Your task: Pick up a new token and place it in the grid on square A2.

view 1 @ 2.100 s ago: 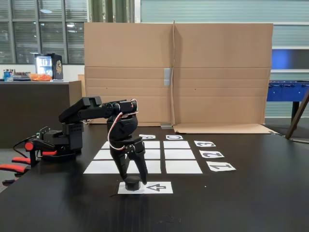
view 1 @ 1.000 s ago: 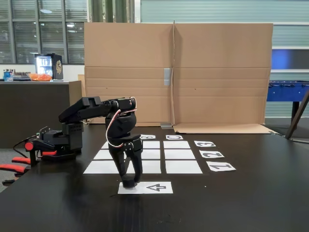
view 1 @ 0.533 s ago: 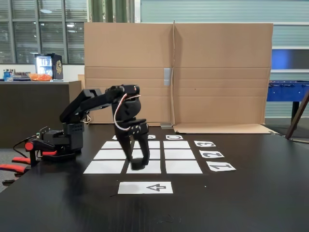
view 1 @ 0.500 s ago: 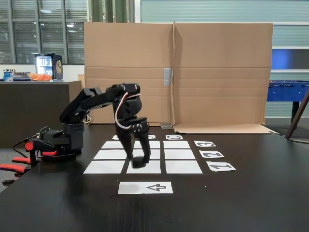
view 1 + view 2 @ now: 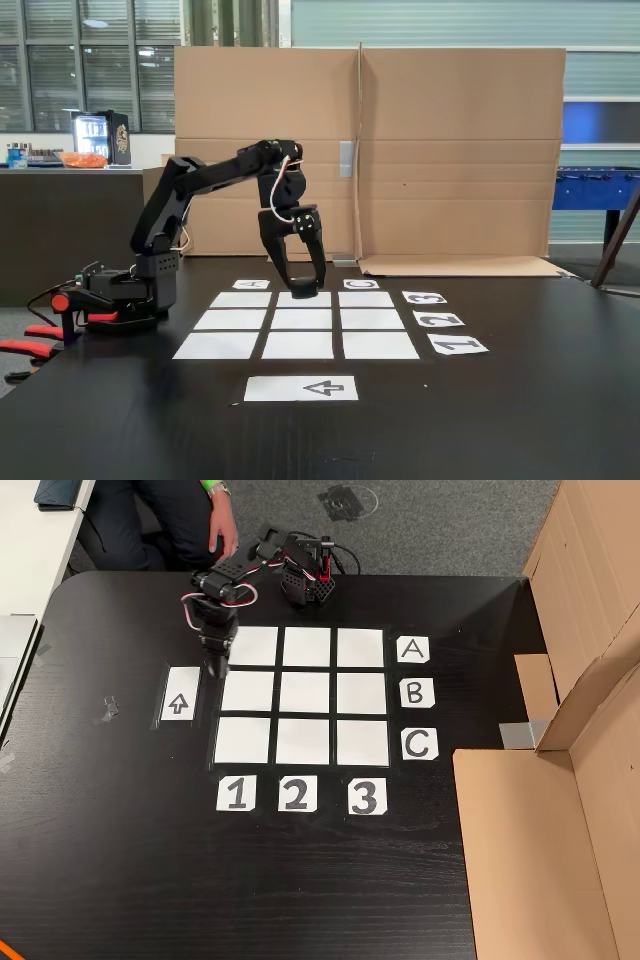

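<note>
Black table [image 5: 500, 420] underneath, with tall cardboard [image 5: 450, 150] standing at its far edge. On the table, the grid [image 5: 372, 320] of nine white cells, letter and number labels beside it. Nearer the camera, a white arrow sheet [image 5: 300, 388]. From the left of the fixed view, black arm [image 5: 200, 180] arching over the grid. Square A2 [image 5: 232, 320] bare and white. Gripper [image 5: 301, 290] raised off the table, seen against the far middle cell, fingers drawn nearly together, pinching the token [image 5: 302, 292], a small dark lump at the tips.
</note>
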